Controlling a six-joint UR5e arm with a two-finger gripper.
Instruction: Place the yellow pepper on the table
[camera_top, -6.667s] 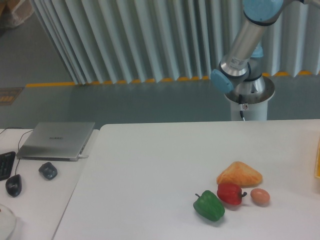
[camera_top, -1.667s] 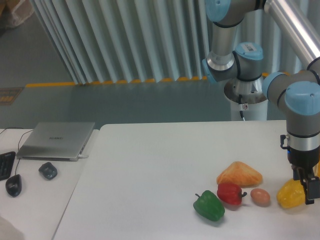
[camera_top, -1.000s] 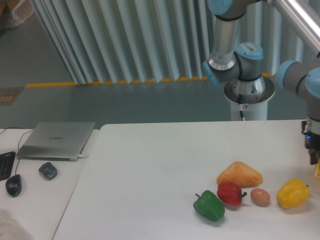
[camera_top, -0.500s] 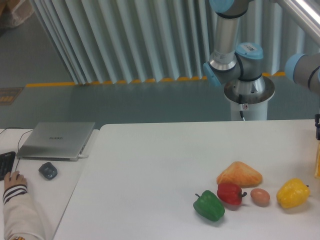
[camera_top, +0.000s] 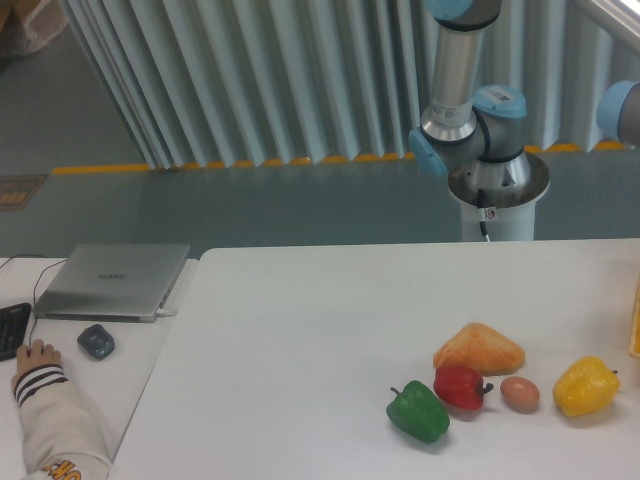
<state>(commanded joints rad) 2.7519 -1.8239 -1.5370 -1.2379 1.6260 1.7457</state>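
The yellow pepper (camera_top: 586, 387) rests on the white table (camera_top: 300, 340) near the right edge, to the right of the small tan egg-like ball (camera_top: 520, 393). Nothing touches it. Only arm segments show: a vertical link and blue joint (camera_top: 455, 110) at the top and a piece of wrist joint (camera_top: 624, 108) at the right edge. The gripper itself is out of the picture.
A red pepper (camera_top: 461, 387), a green pepper (camera_top: 419, 411) and an orange-yellow wedge (camera_top: 479, 349) lie left of the yellow pepper. A yellow item (camera_top: 635, 325) peeks in at the right edge. On the side desk are a laptop (camera_top: 112, 281), a mouse (camera_top: 96, 341) and a person's hand (camera_top: 38, 360).
The gripper let go of the yellow pepper, which stayed on the table, then rose and left the picture at the right. A person's hand came onto the mouse at the left.
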